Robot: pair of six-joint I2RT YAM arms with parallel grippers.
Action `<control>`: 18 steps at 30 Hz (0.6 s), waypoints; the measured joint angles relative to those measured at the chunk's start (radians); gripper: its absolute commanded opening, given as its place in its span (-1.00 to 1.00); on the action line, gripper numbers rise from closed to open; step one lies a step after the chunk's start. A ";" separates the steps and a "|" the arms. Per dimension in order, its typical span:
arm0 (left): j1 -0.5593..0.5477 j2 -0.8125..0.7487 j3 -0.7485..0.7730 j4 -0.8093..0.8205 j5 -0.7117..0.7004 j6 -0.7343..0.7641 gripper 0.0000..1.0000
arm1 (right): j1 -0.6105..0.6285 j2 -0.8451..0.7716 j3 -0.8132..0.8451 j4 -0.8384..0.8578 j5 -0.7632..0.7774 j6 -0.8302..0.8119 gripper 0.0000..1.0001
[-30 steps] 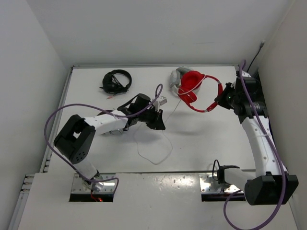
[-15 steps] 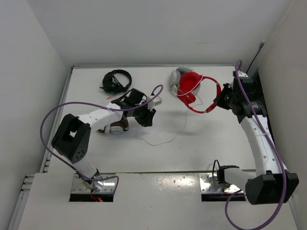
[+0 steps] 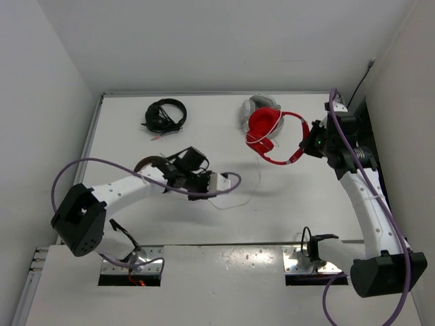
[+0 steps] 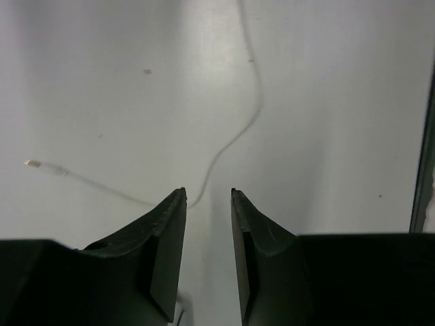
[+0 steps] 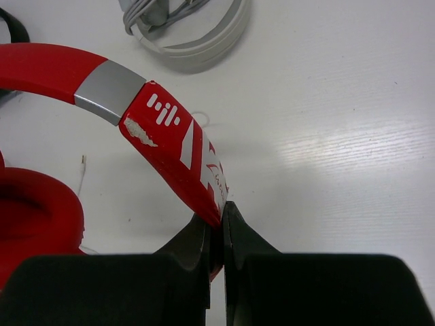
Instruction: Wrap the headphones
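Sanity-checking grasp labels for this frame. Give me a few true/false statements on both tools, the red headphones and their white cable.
1. The right tool is clamped on the headband of the bright red over-ear headphones. True.
2. The left tool is shut on the thin white cable. False: its jaws stand apart, and the cable lies on the white table, running in towards the gap between them.
3. The black headphones lie at the far left of the table, apart from both tools. True.
4. The white cable is wound round the red headband. False: it trails loose across the table from the red headphones towards the left tool.
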 measured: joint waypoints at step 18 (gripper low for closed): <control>-0.197 0.178 -0.034 0.035 -0.092 0.262 -0.26 | 0.000 0.022 -0.002 -0.004 -0.002 0.000 -1.00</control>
